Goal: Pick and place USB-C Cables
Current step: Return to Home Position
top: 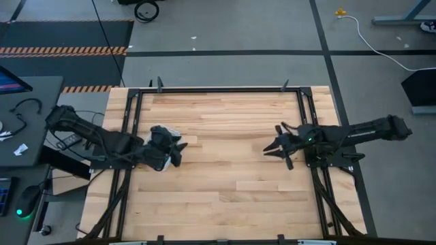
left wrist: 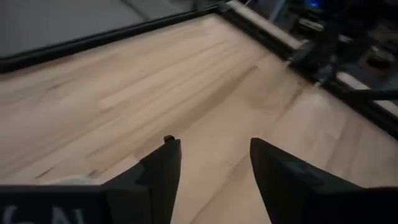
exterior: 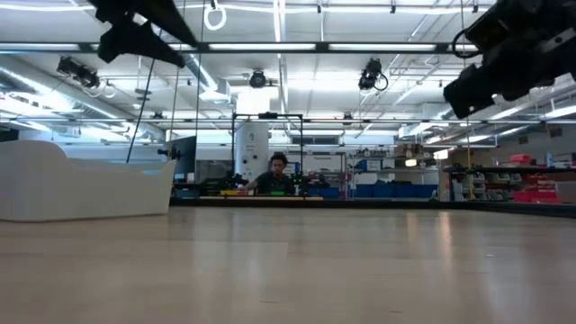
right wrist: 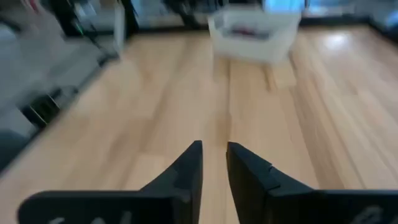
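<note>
Your left gripper point(top: 172, 146) hangs w/ its fingers point(left wrist: 163, 171) spread wide and nothing btwn them. It's just above the white bin point(top: 174, 133) on the left side of the table point(top: 225, 184). Your right gripper point(top: 272, 148) sits over the table's right half, well apart from the bin. Its fingers point(right wrist: 193, 168) are drawn close w/ only a thin gap showing, and they hold nothing.

The high view places both arms for you, but there the left gripper covers most of the bin and only a bit of white rim peeks out. The low view gives you the bin's side wall at far left, standing on the wood, and that wall blocks any look inside. In the same view both arms are dark shapes cut off at the top edge, and a person point(exterior: 277, 173) shows far back in the room. The left wrist view shows bare boards and the table's black frame rail. A pale smear beside one finger there is too blurred to call.

Only the right wrist view looks into the bin. The cables point(right wrist: 245, 30) lie inside it as blurred reddish and dark streaks, so you can't get a count, the other colours or how they're folded
</note>
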Controlling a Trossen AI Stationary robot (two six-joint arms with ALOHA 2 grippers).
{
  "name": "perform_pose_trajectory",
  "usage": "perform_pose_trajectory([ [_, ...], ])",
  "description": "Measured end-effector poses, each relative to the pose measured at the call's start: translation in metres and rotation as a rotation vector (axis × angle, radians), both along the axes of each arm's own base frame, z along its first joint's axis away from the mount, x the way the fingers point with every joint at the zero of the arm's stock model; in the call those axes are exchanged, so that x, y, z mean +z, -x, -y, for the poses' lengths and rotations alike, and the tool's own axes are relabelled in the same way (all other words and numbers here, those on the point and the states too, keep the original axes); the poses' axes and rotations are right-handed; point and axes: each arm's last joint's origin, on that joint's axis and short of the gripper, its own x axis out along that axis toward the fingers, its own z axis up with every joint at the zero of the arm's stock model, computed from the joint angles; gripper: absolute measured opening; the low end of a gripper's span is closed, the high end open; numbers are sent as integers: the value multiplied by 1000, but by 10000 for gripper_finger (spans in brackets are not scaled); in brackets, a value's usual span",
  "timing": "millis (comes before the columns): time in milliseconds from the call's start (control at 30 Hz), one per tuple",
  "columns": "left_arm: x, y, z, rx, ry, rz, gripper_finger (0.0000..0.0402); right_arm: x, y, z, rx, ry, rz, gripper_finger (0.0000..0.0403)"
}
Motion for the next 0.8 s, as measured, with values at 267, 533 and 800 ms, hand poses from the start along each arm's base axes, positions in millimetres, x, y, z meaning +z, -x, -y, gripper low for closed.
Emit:
perform_pose_trajectory([
  [267,-21,-13,7,8,-74,-13,174,-3,31,14,-37,-120,224,25],
  [533,-49,-27,-23,-61,-80,54,119,-19,45,17,-64,-177,351,8],
  [800,-74,-9,-89,-120,-165,281,10,-19,46,15,4,-196,375,5],
])
